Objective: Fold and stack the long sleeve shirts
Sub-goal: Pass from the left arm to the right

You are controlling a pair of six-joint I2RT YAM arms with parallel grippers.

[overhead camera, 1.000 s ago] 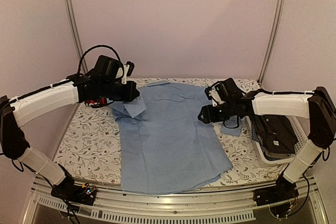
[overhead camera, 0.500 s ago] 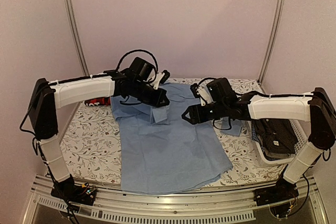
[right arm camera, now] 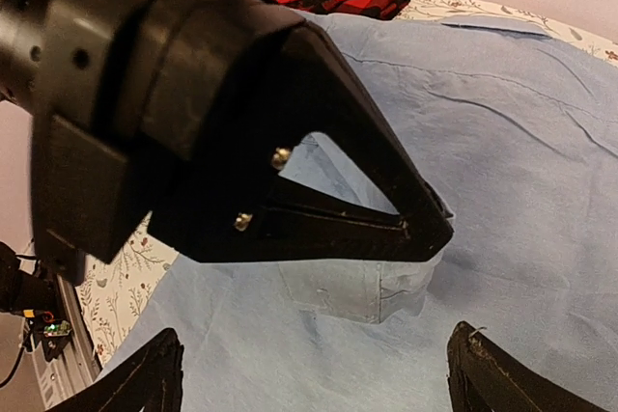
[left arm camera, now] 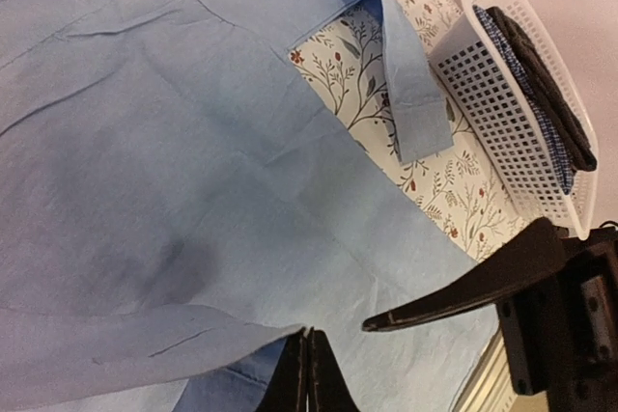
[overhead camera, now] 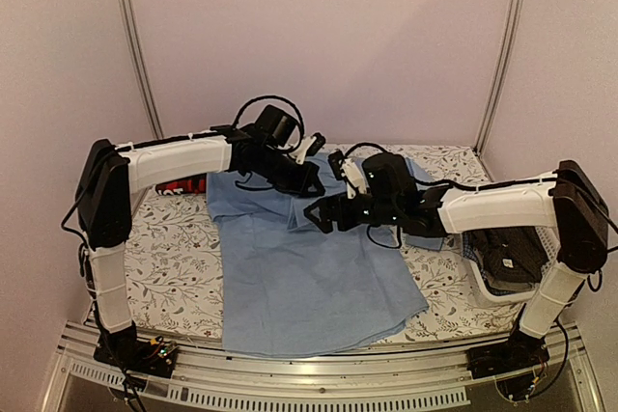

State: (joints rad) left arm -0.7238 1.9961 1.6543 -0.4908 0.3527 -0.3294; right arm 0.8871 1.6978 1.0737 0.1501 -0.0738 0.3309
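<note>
While I'm watching remotely, left gripper [overhead camera: 312, 182] is pinched shut on the blue shirt's [overhead camera: 309, 277] sleeve [left arm camera: 145, 344], cuff end I think, over its upper middle | right gripper [overhead camera: 322, 217] gaping, holding nothing, just beside it | shirt flat on table [overhead camera: 164, 267] | plaid shirt [overhead camera: 183, 185] far left | dark shirts [overhead camera: 507, 253] in basket [left arm camera: 483, 94], right

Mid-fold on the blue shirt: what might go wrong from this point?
1. The left claw and the open right claw sit nearly tip to tip above the light blue shirt; a small move might knock them together.
2. The left claw pinches only the sleeve near its end; it might slip out or land creased.
</note>
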